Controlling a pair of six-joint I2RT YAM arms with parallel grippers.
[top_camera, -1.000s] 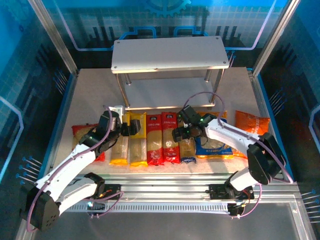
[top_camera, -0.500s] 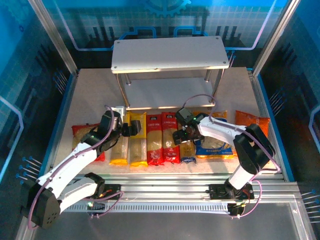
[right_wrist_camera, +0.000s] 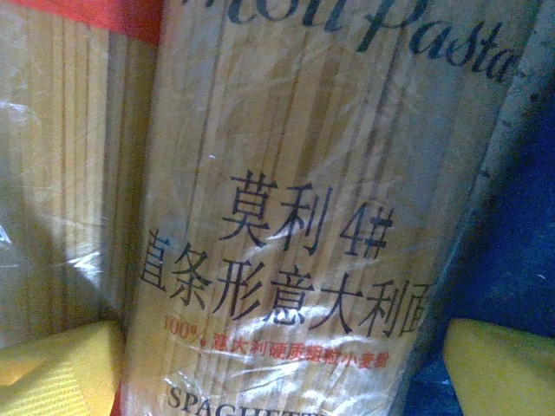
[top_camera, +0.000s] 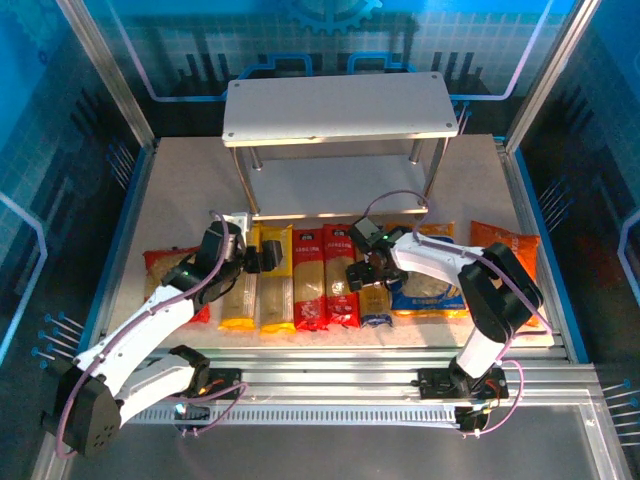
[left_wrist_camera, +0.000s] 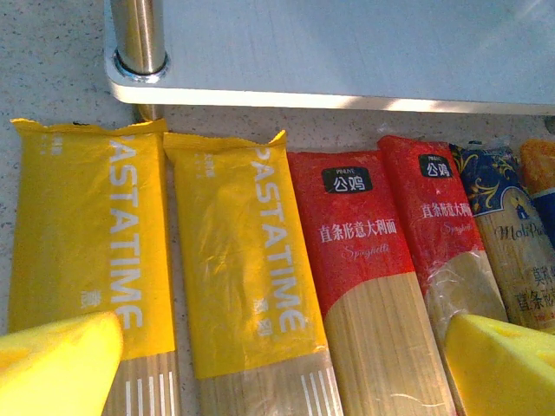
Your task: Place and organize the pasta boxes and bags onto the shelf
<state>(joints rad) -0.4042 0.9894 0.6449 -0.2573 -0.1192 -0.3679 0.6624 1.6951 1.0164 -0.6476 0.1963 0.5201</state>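
Right claw [right_wrist_camera: 277, 377] is held wide astride the blue pack [right_wrist_camera: 295, 217] mid-frame, so the bag [right_wrist_camera: 520, 217] at right could get pinched too.

One yellow pack [left_wrist_camera: 82, 251] reads "PASTATIME"; the blue pack [right_wrist_camera: 295, 217] "Pasta".

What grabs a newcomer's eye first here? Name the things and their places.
A bright row of spaghetti packs lies on the table in front of the two-tier shelf: two yellow, two red, one blue. The right pincer straddles the blue pack, a finger on either side. The left pincer hovers open over the left part of the row.
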